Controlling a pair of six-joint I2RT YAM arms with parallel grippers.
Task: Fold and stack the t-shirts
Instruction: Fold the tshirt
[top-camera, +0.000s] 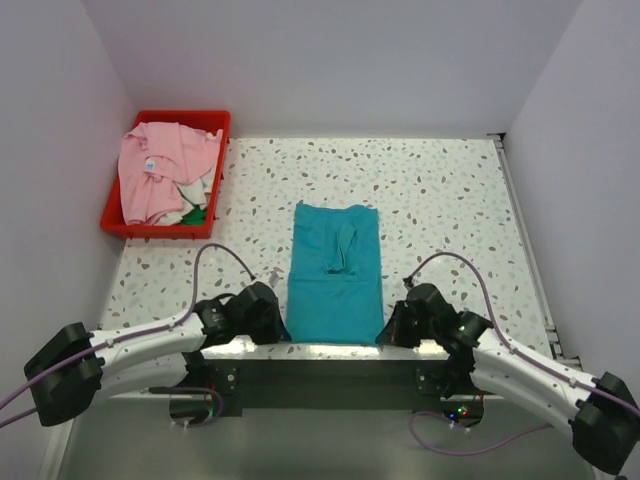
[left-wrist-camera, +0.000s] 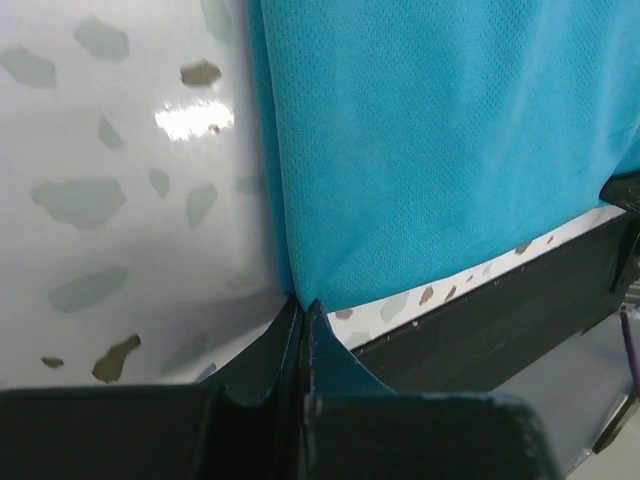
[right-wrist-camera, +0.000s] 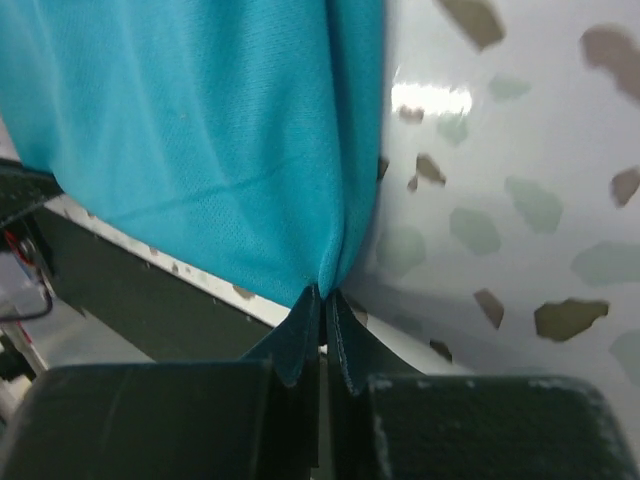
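Now, L hand (left-wrist-camera: 302, 305), R hand (right-wrist-camera: 322, 294) clamp tee (top-camera: 332, 290)

Bare table (top-camera: 450, 200) flanks the teal t-shirt (top-camera: 336, 272); red bin (top-camera: 150, 231) blocks far-left corner.

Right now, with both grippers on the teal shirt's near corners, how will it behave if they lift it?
Probably floppy: the teal t-shirt is a mesh knit, creased near its middle, so it should sag between the left gripper and right gripper. Likely light, being thin cloth. It may slide easily on the glossy table.
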